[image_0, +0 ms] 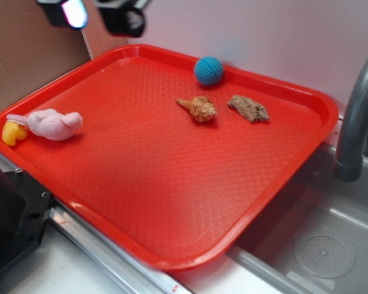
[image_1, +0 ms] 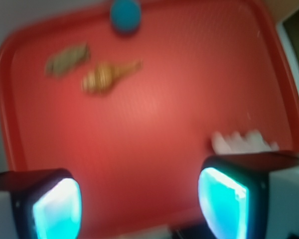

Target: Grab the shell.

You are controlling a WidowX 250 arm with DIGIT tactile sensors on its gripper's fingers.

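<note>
While the red tray [image_0: 141,177] fills most of both views, we take it as our landmark and place everything else by it. It sits tilted across a grey sink [image_0: 331,245], whose dark faucet [image_0: 356,110] rises just past the tray's right corner. At the tray's left edge lies a pink plush toy [image_0: 54,124], with a small yellow piece [image_0: 13,132] touching it on the rim side. Above the tray's far left corner we see our gripper [image_1: 142,206], well apart from every object; in the wrist view its two glowing pads [image_1: 57,209] stand wide apart with only bare tray between them, holding nothing. Near the tray's far rim rests a blue knitted ball [image_0: 208,70]. Toward the tray's right rim lies a flat grey-brown bark-like piece [image_0: 248,109]. Just left of that piece, and just inward of the ball, lies the shell [image_0: 198,108] on its side, its pointed tip aimed at the tray's left edge.
</note>
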